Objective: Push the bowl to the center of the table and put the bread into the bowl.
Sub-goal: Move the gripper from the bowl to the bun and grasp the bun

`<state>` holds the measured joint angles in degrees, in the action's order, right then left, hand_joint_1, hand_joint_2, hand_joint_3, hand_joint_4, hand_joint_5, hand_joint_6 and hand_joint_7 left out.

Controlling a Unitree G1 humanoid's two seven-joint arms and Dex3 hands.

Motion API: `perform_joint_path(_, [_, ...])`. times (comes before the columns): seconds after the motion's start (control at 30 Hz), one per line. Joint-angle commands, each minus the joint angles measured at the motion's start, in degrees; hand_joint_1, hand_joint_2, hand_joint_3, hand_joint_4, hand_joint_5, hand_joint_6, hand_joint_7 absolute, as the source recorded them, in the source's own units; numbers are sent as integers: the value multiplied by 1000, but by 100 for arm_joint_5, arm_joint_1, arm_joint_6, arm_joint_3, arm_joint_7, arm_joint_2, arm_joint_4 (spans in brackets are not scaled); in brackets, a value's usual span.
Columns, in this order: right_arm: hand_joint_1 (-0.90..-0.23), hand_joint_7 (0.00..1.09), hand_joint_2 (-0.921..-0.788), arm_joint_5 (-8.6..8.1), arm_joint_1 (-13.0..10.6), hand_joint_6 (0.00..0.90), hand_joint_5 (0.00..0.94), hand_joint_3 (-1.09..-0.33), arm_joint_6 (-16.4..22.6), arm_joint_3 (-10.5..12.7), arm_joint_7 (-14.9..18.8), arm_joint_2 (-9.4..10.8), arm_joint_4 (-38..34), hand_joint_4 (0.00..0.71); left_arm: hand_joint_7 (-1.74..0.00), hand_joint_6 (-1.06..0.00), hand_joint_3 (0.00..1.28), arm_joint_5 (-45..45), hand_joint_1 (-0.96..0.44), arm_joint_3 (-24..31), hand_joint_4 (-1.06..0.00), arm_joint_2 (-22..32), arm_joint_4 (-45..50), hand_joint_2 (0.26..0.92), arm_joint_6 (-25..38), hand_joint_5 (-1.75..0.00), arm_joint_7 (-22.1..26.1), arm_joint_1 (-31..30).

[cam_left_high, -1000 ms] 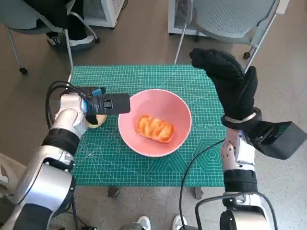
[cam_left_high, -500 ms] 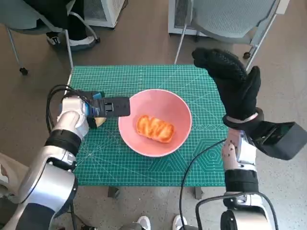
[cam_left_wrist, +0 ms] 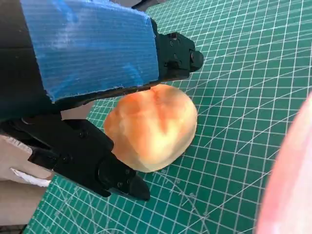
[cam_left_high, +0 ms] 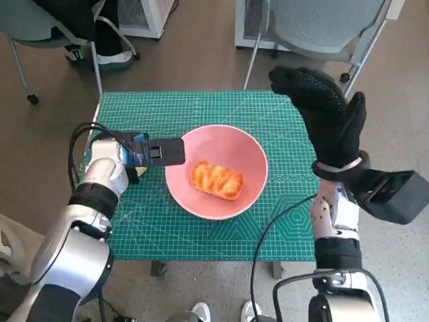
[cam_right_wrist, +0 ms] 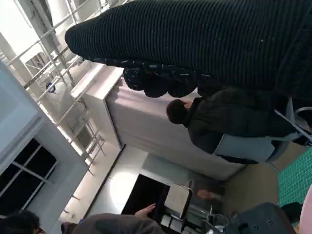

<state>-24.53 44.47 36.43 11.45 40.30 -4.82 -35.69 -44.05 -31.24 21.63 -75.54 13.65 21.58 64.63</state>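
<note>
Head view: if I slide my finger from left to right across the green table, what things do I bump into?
Blue-taped black left hand → pink round bowl with the glazed orange bread lying inside it → black knitted right hand, raised at the right edge.

Head view: the left hand (cam_left_high: 144, 153) covers the bun (cam_left_wrist: 151, 127) under its fingers almost wholly. Left wrist view: bun's far side hidden behind the taped back; bowl (cam_left_wrist: 287, 180) is a blurred pink strip, cut off by the edge. Right hand (cam_left_high: 325, 117): fingers' inner side faces away, contents not determinable.
</note>
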Motion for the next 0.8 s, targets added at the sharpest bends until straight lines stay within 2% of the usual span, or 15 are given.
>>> perform_joint_path(0.03, [-694,423,-921,-6,-146,1,3,-899,-101,12,36,-77,36,112,-4,-138,39,150,-74,78,-243,-67,-75,726,129,-1428,-90,-7])
perform_joint_path(0.1, [-694,424,-921,-8,-144,1,3,-898,-115,13,33,-87,39,112,-2,-139,47,191,-30,108,-283,-89,-93,736,161,-1616,-132,-28])
perform_joint_path(0.2, [-694,426,-921,-6,-146,3,3,-897,-134,16,26,-106,47,112,-2,-132,52,285,48,164,-380,-127,-122,749,214,-1704,-274,-65])
perform_joint_path(0.33, [-694,427,-921,6,-167,6,3,-896,-149,4,8,-114,94,113,-8,-142,61,330,121,169,-430,-149,-124,764,244,-1735,-551,-127])
perform_joint_path(0.37, [-695,428,-921,9,-175,7,3,-896,-154,0,2,-113,112,113,-14,-167,328,318,224,153,-500,-153,-120,687,258,-1640,-611,-139])
perform_joint_path(0.4, [-695,429,-921,12,-171,8,3,-896,-159,-2,-3,-113,115,113,-17,-184,533,310,294,142,-549,-154,-120,618,265,-1588,-646,-142])
perform_joint_path(0.43, [-695,429,-921,13,-170,8,3,-896,-165,-2,-5,-116,121,113,-19,-191,602,273,315,105,-543,-152,-112,608,265,-1590,-749,-163])
perform_joint_path(0.47, [-695,429,-921,12,-169,9,3,-896,-172,-1,-5,-120,127,113,-33,-225,707,197,352,33,-574,-141,-94,570,235,-1558,-910,-197])
perform_joint_path(0.53, [-696,429,-921,10,-175,10,3,-895,-181,1,-5,-124,147,114,-63,-290,813,60,385,-106,-581,-110,-62,547,168,-1547,-1182,-261])
perform_joint_path(0.63, [-696,429,-921,12,-182,12,3,-894,-181,0,-8,-121,165,114,-142,-406,806,-44,390,-232,-554,-55,-41,580,83,-1547,-1392,-313])
perform_joint_path(0.8, [-695,429,-921,23,-185,13,3,-895,-164,-6,-16,-109,169,114,-272,-492,747,1,392,-223,-591,18,-12,600,66,-1479,-1400,-307])
